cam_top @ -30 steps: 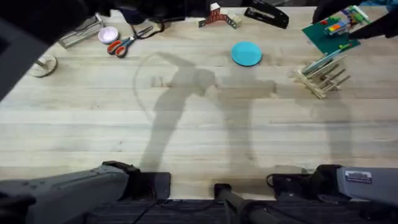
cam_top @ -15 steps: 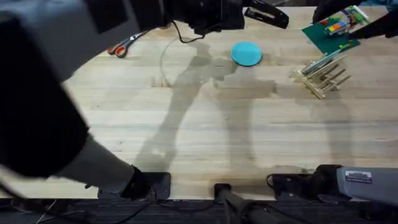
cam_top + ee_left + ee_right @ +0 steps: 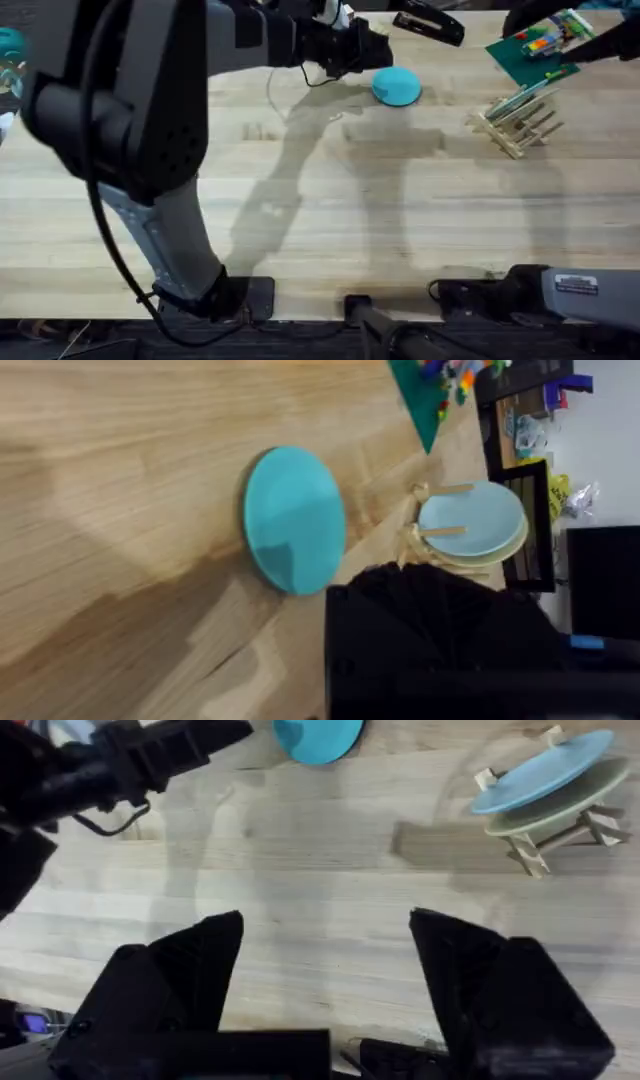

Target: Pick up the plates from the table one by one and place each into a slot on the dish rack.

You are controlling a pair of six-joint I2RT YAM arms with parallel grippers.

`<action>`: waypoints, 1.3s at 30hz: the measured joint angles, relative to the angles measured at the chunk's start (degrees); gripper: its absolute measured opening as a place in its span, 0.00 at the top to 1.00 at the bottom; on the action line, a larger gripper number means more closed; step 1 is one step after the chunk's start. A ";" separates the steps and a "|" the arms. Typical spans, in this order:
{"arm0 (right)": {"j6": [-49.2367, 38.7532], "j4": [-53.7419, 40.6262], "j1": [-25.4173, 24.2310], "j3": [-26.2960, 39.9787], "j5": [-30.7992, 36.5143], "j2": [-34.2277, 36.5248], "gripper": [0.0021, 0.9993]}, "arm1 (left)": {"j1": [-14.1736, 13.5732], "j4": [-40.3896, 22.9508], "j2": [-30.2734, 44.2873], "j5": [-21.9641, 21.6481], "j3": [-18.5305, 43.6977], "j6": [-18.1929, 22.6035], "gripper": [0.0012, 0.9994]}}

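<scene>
The left arm rises from its base at the lower left, large and dark under the overhead camera, and reaches across to the far middle of the table (image 3: 330, 210). Its gripper (image 3: 372, 48) sits just beside a bright turquoise plate (image 3: 397, 86), on the plate's far-left side; its fingers are closed, though from above they merge into one dark mass and in the left wrist view a black block covers the lower right. Contact with the turquoise plate cannot be made out. That plate lies flat on the wood, whole in the left wrist view (image 3: 294, 520) and cut off by the frame edge in the right wrist view (image 3: 318, 738).

The dish rack (image 3: 515, 122) stands at the far right, well apart from the turquoise plate. Two plates lean tilted in its slots, a light blue plate (image 3: 540, 772) in front of a cream plate (image 3: 560, 804) that is mostly hidden behind it; only the cream rim shows. Which exact slots they occupy is unclear. A green baseplate (image 3: 530, 52) lies just beyond the rack.

The right gripper (image 3: 325, 975) stays at the far right by the green baseplate, fingers spread wide with bare table between them. A broad stretch of open wood runs between the arms' bases and the rack
</scene>
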 joint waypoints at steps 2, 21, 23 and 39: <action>0.00 0.04 0.00 0.00 0.00 0.00 0.00 | 0.00 0.41 1.05 0.04 0.00 -0.35 0.96; 0.00 0.26 0.00 0.00 0.00 0.00 0.00 | 0.00 3.82 6.37 -0.03 0.00 -2.96 0.96; 0.00 0.28 0.00 0.00 -0.02 0.00 0.00 | 0.00 3.80 6.66 -0.04 0.00 -3.15 0.96; -0.02 0.28 0.00 0.00 0.00 0.00 0.00 | -1.46 3.81 6.76 -1.55 0.00 -4.42 0.96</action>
